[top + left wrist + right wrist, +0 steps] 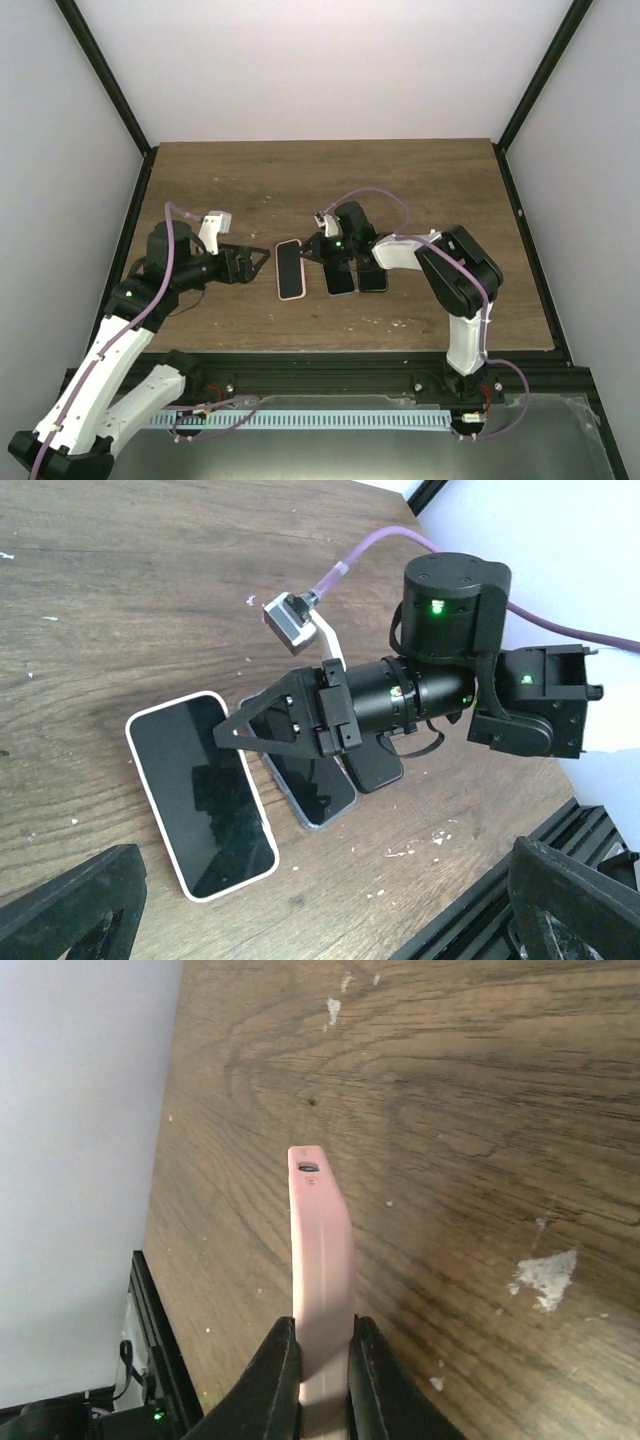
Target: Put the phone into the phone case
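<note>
Right end effector (314,249) is clamping the far-right edge of the pink phone case (322,1250), with its fingers closed across the thickness. The case is tilted, its right edge held up off the surface, near the centre of the table (300,180), between the two arms. My read: the right arm is setting the case down and about to let go.

Left end effector (320,880) is hanging wide open just left of the case, gripping nothing, jaws pointing at it. It looks placed to press or nudge the left side if the fit needs it.

Container check: a black glossy face is filling the case rim to rim, so the phone (200,795) appears to be sitting inside, screen up. The pink rim is showing evenly all round in the left wrist view. Can't tell if every corner is snapped in, since the clamped corner is hidden by the fingers.

Two spare handsets are lying flat just right of the case: the middle handset (312,780) partly under the right fingers, the right handset (372,278) under that wrist. Neither is being gripped.
</note>
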Robot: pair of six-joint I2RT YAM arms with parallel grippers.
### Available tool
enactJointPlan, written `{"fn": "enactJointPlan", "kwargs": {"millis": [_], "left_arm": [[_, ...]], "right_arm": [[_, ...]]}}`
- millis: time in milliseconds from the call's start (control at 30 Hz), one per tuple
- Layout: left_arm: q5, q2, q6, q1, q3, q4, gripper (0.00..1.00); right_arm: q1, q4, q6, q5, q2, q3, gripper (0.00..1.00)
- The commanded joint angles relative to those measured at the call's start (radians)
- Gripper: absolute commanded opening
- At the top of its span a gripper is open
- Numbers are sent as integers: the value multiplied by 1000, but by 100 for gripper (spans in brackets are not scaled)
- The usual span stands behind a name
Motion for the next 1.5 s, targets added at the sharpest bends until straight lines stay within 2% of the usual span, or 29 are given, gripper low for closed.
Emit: {"fn": "enactJointPlan", "kwargs": {"millis": [0, 233, 400, 433, 533, 667, 767, 833, 867, 1000, 1200, 1467], "left_arm": [[0, -7, 22, 0, -7, 11, 100], [-7, -21, 19, 0, -10, 1, 100], [-12, -25, 12, 0, -7, -8, 100], [-14, -25, 11, -1, -6, -10, 100], [-18, -25, 2, 0, -8, -16, 100], [-50, -25, -21, 0, -16, -14, 100], [-98, -18, -53, 0, -14, -22, 100], [-112, -11, -64, 0, -17, -17, 100], [-119, -5, -72, -1, -17, -10, 100], [-163, 20, -128, 0, 3, 14, 100], [-152, 59, -141, 0, 65, 57, 100], [-160, 109, -155, 0, 123, 63, 100]], "right_arm": [[1, -4, -46, -14, 41, 61, 4], [-6, -55, -69, -8, 107, 94, 8], [-28, -78, -67, 7, 103, 84, 18], [-32, -85, -69, 12, 98, 85, 22], [-37, -113, -92, 25, 68, 88, 44], [-40, -188, -122, 61, 24, 97, 58], [-45, -203, -122, 61, -41, 67, 73], [-45, -212, -128, 68, -101, 41, 93], [-44, -214, -131, 77, -136, 23, 100], [-45, -281, -142, 154, -289, -38, 100], [-46, -439, -164, 359, -571, -108, 100], [-46, -612, -125, 536, -884, -123, 100]]}}
